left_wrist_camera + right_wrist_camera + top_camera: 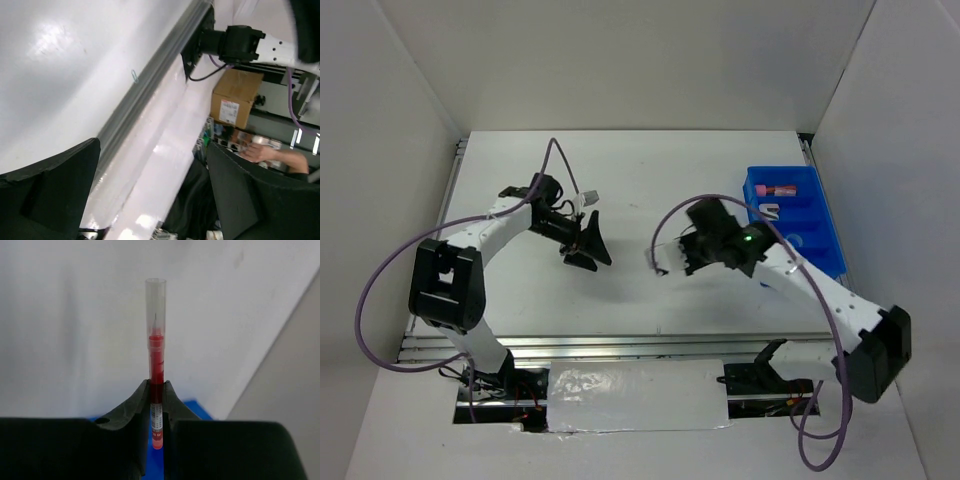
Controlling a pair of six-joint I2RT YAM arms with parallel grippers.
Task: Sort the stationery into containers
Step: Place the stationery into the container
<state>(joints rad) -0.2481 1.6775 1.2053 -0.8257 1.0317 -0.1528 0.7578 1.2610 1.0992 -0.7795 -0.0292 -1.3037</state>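
My right gripper (156, 385) is shut on a thin red pen (156, 350) with a clear cap, which sticks straight out past the fingertips. In the top view this gripper (670, 258) hangs above the table's middle, left of the bright blue bin (825, 240). The bin holds a fat pink marker (781, 189) and a small pale item (769, 210). A patch of the bin (200, 407) shows behind the fingers. My left gripper (588, 245) is open and empty, above the table left of centre; in its own view (155, 200) nothing lies between the fingers.
White walls enclose the table on three sides. A metal rail (145, 90) runs along the near table edge. Beyond it the left wrist view shows a cardboard box (235, 102) and a person's hand (260, 150).
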